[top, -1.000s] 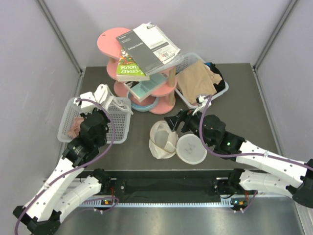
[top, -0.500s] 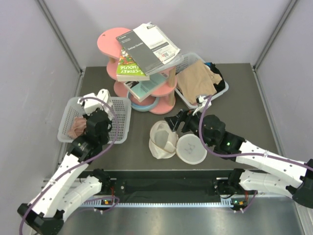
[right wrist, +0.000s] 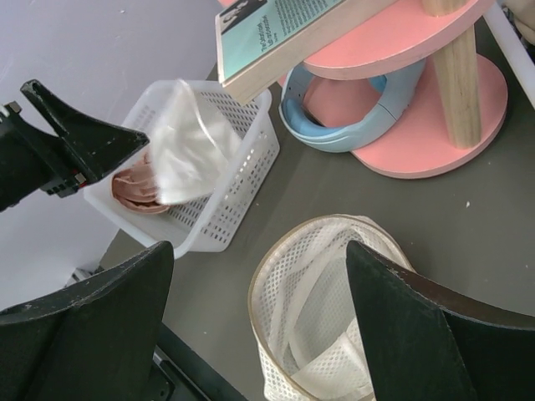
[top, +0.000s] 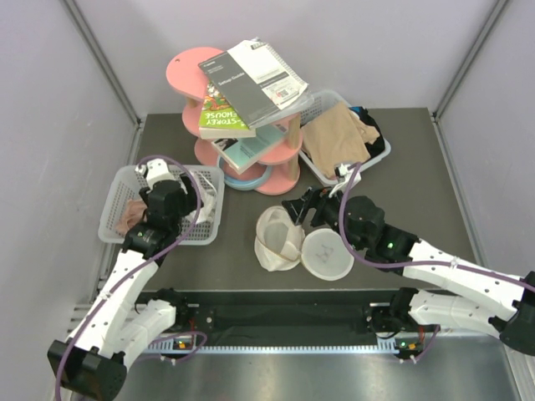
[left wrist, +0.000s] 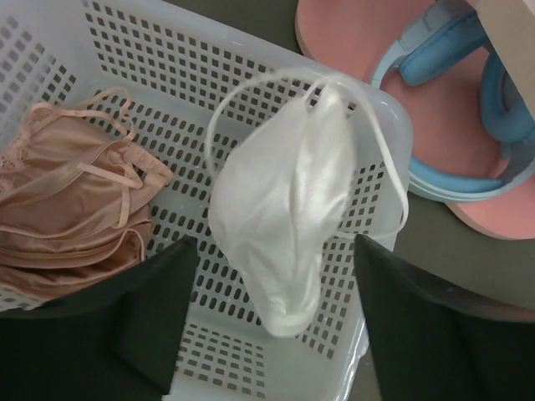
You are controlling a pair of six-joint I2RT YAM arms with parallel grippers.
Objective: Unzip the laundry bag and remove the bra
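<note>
The left pincer (left wrist: 274,244), now over the basket (left wrist: 125,83), has spread wide and dropped the bra (left wrist: 284,209), so removal looks done; the right pincer (right wrist: 257,247) gapes empty above the bag (right wrist: 288,342).

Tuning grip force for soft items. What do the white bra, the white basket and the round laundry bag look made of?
Bra: smooth satin-like fabric, soft sheen along its folds, thin straps. Basket: rigid plastic by the look, glossy white, moulded grid of rectangular holes. Laundry bag: cream see-through mesh, probably synthetic, with a stiffened rim; fibre can't be told.
</note>
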